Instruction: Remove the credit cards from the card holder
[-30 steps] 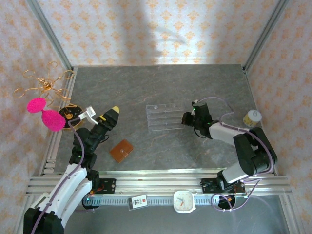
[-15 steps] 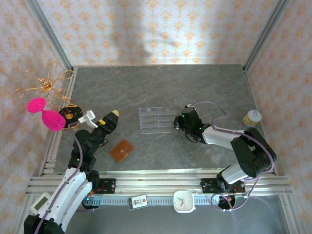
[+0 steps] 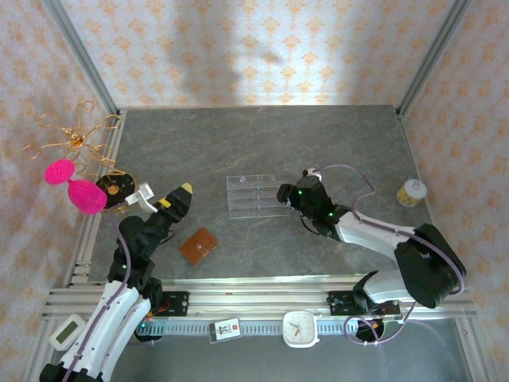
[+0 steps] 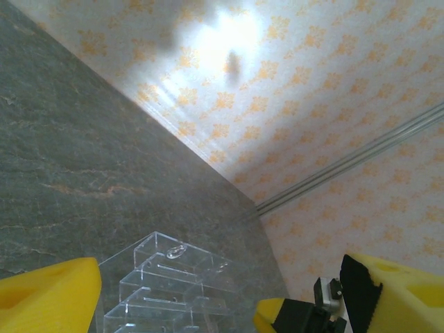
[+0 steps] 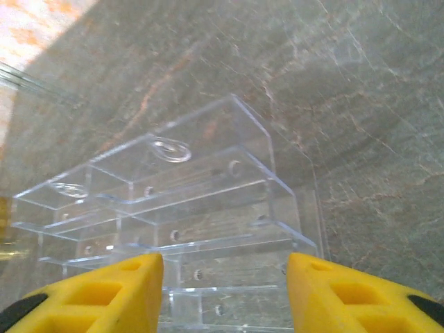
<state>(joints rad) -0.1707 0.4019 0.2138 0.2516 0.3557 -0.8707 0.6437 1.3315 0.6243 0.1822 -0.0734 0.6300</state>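
The left gripper (image 3: 178,194) stands wide, empty; the right gripper (image 5: 223,270) is partly open at the clear tray (image 5: 208,180); the rail label (image 3: 228,329) is unreadable.

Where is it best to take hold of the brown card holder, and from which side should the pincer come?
Probably from straight above, with the left pincer, which is nearer. The card holder lies closed and flat on the table, turned diagonally, so pinch across its two opposite edges, wrist turned to match.

The card holder (image 3: 198,246) was brown, the surface (image 3: 262,143) grey with pale veined marbling, the compartment tray (image 3: 253,196) clear, the walls (image 3: 262,48) pale with repeating orange motifs.
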